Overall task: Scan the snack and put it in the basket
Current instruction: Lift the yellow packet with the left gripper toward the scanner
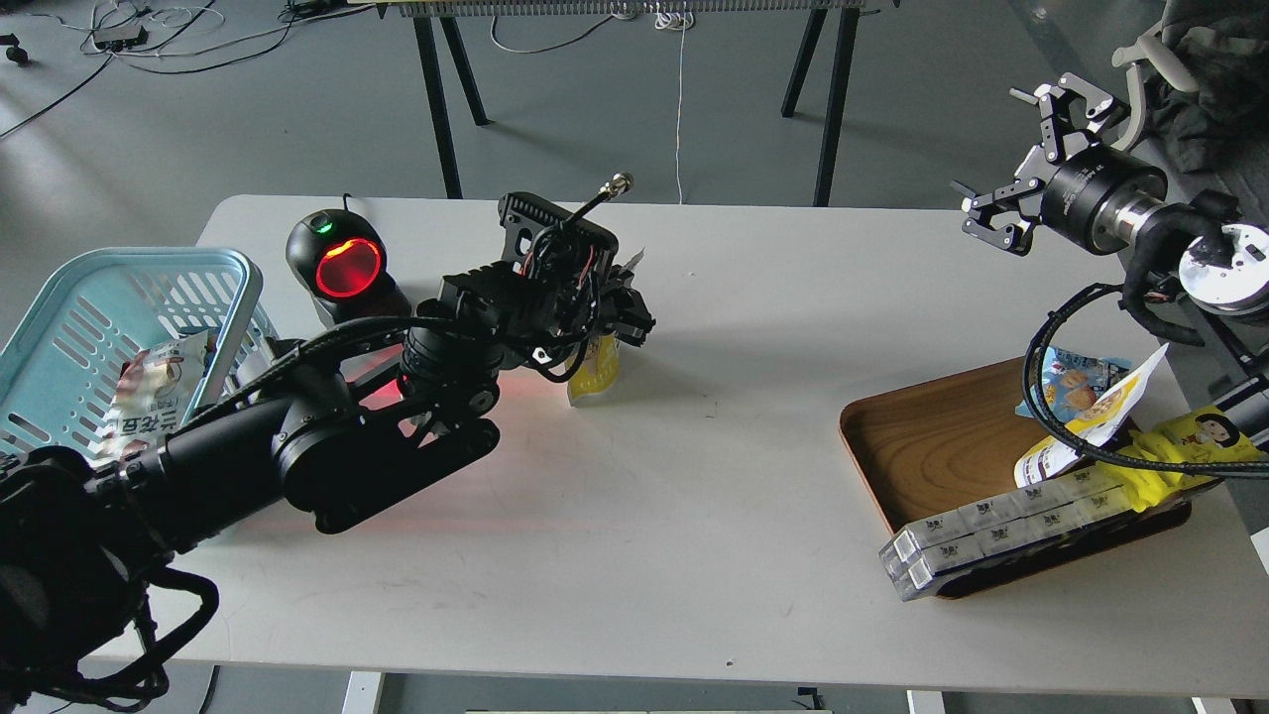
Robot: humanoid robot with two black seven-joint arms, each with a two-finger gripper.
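The snack [596,370], a yellow and white pouch, stands upright on the white table just right of the scanner. Its white top corner sticks up behind my left gripper [625,323]. The left gripper is at the pouch's upper part with its fingers closed on it; the pouch's bottom is at or just above the tabletop. The light blue basket [59,288] sits at the table's left edge, partly behind my left arm. My right gripper [1031,164] is open and empty, held high above the table's far right edge.
A black scanner [347,268] glows red beside the left gripper. A snack pack [149,387] lies in the basket. At the right, a brown wooden tray [932,436] holds a light blue bag [1076,379], another yellow-white pouch [1095,416], a bright yellow packet [1200,436] and silver boxes [991,535].
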